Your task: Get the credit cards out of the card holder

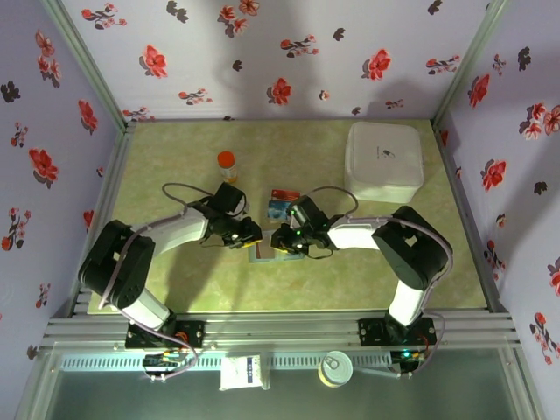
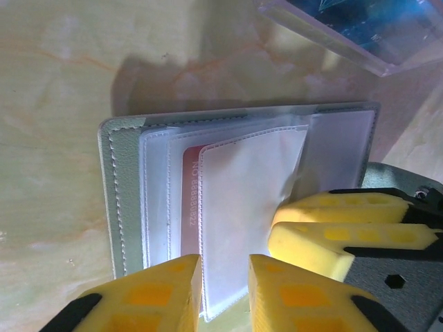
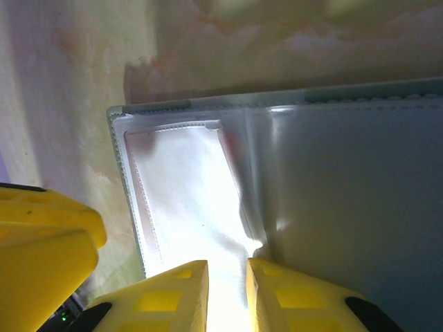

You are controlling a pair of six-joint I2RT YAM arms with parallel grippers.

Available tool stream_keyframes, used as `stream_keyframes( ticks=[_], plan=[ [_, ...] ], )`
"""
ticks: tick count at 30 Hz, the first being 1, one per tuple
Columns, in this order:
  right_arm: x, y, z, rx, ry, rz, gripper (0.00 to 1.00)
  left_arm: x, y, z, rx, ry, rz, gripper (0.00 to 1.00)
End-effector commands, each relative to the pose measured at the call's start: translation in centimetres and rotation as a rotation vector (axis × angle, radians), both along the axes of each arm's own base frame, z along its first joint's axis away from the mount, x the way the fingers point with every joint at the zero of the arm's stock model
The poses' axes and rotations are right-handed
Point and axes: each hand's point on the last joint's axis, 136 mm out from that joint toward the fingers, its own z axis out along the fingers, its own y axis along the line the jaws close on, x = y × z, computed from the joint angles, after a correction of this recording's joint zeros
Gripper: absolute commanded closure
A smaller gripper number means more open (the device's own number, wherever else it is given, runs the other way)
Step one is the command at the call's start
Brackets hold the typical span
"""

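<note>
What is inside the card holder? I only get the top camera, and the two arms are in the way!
Observer: On the left wrist camera the card holder lies open, and a red card is tucked in behind its front clear sleeve.
Child: Is a gripper pulling the red card out?
Observer: Not yet. The left gripper has its jaws a little apart, with that sleeve's lower edge between them. It isn't touching the card.
</note>
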Motion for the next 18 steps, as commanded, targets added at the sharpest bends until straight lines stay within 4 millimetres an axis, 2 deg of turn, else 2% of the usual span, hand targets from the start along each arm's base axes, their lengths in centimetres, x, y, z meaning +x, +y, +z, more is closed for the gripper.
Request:
stream_keyframes(
  ticks=[1,18],
  plan=[
    [0.1,-0.6,0.0,0.018,0.014,-0.028,0.78,0.2,-0.7,-0.1,-0.015,0.003,-0.004,0.75],
    [0.2,-0.9,-0.6,0.058,0.048,-0.050,0.79,0.3,-1.3,-1.6,-0.020,0.032,-0.002,0.71]
  ],
)
